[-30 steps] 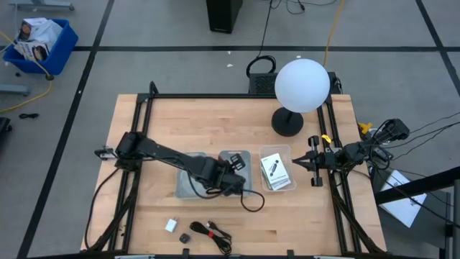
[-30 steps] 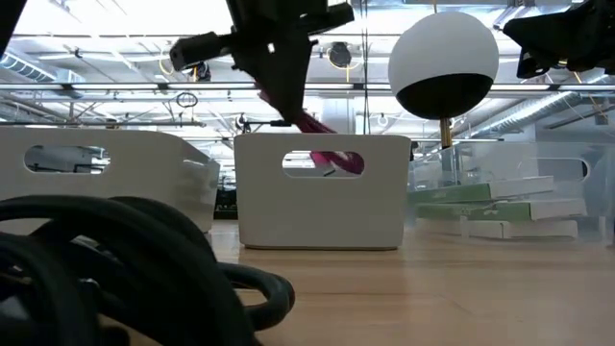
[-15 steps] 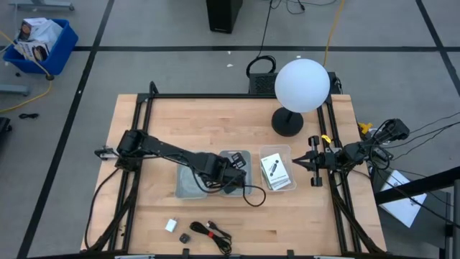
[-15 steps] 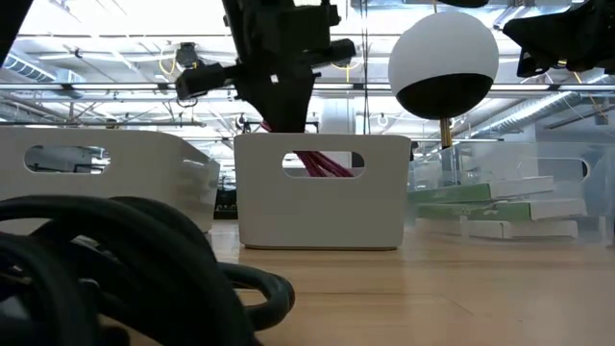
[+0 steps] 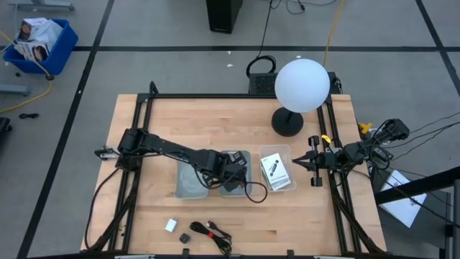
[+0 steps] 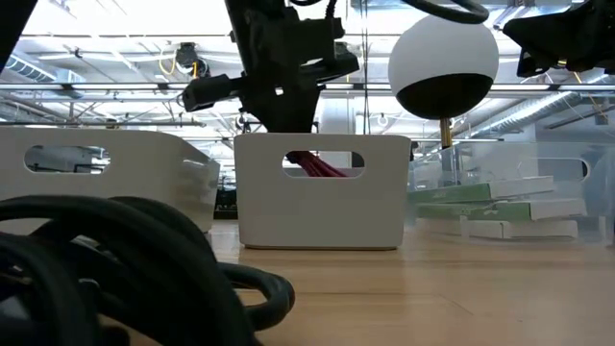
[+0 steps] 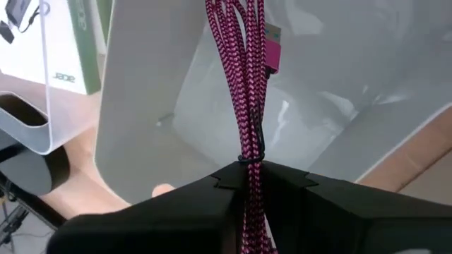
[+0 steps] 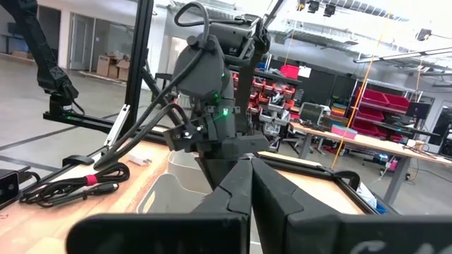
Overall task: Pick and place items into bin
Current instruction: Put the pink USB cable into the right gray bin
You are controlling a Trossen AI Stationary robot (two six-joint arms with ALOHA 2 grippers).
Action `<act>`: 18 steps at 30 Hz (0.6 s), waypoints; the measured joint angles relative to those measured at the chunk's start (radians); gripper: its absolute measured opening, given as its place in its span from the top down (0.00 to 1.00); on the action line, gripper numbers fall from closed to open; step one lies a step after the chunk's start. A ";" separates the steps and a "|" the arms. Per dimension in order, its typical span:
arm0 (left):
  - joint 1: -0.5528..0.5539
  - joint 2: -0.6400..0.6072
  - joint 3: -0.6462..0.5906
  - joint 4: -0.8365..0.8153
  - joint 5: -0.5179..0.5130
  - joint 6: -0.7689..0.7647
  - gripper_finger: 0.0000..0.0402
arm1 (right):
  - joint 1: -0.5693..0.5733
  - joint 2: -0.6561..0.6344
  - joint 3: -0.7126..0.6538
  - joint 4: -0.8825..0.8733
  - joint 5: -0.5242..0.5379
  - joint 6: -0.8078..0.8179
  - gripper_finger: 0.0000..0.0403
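Observation:
My left gripper (image 5: pixel 228 175) hangs over the right-hand white bin (image 5: pixel 244 157), shut on a magenta braided strap (image 7: pixel 247 77). The strap is bundled by a thin black tie and hangs down inside the bin (image 7: pixel 141 85). In the low view it shows through the handle slot (image 6: pixel 312 163). A white block (image 5: pixel 171 225), a tiny black piece (image 5: pixel 185 237) and a black cable (image 5: pixel 215 232) lie near the table's near edge. White cards (image 5: pixel 274 173) sit in a clear tray (image 5: pixel 284 148). My right gripper (image 5: pixel 313 162) waits shut at the right edge. My left gripper pinches the strap bundle between its two fingers at the black tie (image 7: pixel 251 154), coming from above and pointing down. The strands run along the fingers and slant down from them into the bin. The connector end (image 7: pixel 272 51) is low inside the bin; whether it touches the floor does not show.
A second white bin (image 5: pixel 188 183) stands against the first on its left. The white globe lamp (image 5: pixel 302 85) stands at the far right on a black base (image 5: pixel 287 122). Bare wood lies toward the far left of the table and in front of the bins.
My left gripper has moved down and slightly toward the table's left and far side, over the bin. The strap, first slanting above the bin's rim, now slants down inside it.

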 joint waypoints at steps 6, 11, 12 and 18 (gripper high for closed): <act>0.015 0.000 0.000 0.025 0.046 -0.067 0.88 | 0.000 0.000 0.000 0.000 0.000 0.000 1.00; 0.015 0.000 0.000 0.021 0.046 -0.080 0.88 | 0.000 0.000 0.000 0.000 0.000 0.000 1.00; 0.015 0.000 0.000 0.023 0.046 -0.081 0.88 | 0.000 0.000 0.000 0.000 0.000 0.000 1.00; 0.015 0.000 0.000 0.027 0.045 -0.120 0.87 | 0.000 0.000 0.000 0.002 0.000 0.000 1.00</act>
